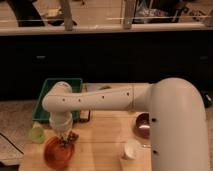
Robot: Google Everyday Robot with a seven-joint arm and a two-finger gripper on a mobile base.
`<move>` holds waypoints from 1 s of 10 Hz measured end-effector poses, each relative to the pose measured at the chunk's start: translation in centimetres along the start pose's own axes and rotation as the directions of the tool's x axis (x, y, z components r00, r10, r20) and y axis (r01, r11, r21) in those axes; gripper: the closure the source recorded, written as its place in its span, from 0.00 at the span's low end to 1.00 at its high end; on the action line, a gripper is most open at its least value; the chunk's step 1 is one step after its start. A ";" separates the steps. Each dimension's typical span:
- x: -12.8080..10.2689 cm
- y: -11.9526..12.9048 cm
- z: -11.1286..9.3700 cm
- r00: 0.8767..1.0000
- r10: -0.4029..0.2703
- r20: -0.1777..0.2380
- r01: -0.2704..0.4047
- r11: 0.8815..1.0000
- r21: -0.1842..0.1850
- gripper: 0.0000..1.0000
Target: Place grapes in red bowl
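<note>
**Gripper above the red bowl, grapes at its tip**

At the far left of the wooden tabletop (102, 145) stood a small light-green cup (36, 134). Behind it, farther away, there was a green tray (49, 100). Just right of the cup, at the near edge, sat the red bowl (56, 154). The gripper (64, 136) pointed down directly above the bowl's far part. I could not tell if it was closed or apart. The grapes (72, 135) showed as a dark cluster at the gripper's tip, over the bowl's far right rim. I could not tell whether they touched the bowl. The white arm (100, 100) stretched to the right. Under it stood a white cup (131, 149) and then a dark maroon bowl (142, 125).
</note>
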 end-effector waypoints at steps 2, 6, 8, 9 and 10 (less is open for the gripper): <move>-0.1 -0.1 0.1 1.000 -0.008 0.001 0.008 1.000 -0.001 1.00; 0.0 -0.4 0.4 1.000 -0.026 0.008 0.026 1.000 -0.008 1.00; 0.0 -0.4 0.5 0.999 -0.034 0.009 0.034 0.999 -0.012 1.00; 0.0 -0.5 0.5 0.999 -0.038 0.011 0.039 0.999 -0.012 1.00; 0.0 -0.6 0.6 0.999 -0.042 0.012 0.042 0.999 -0.012 1.00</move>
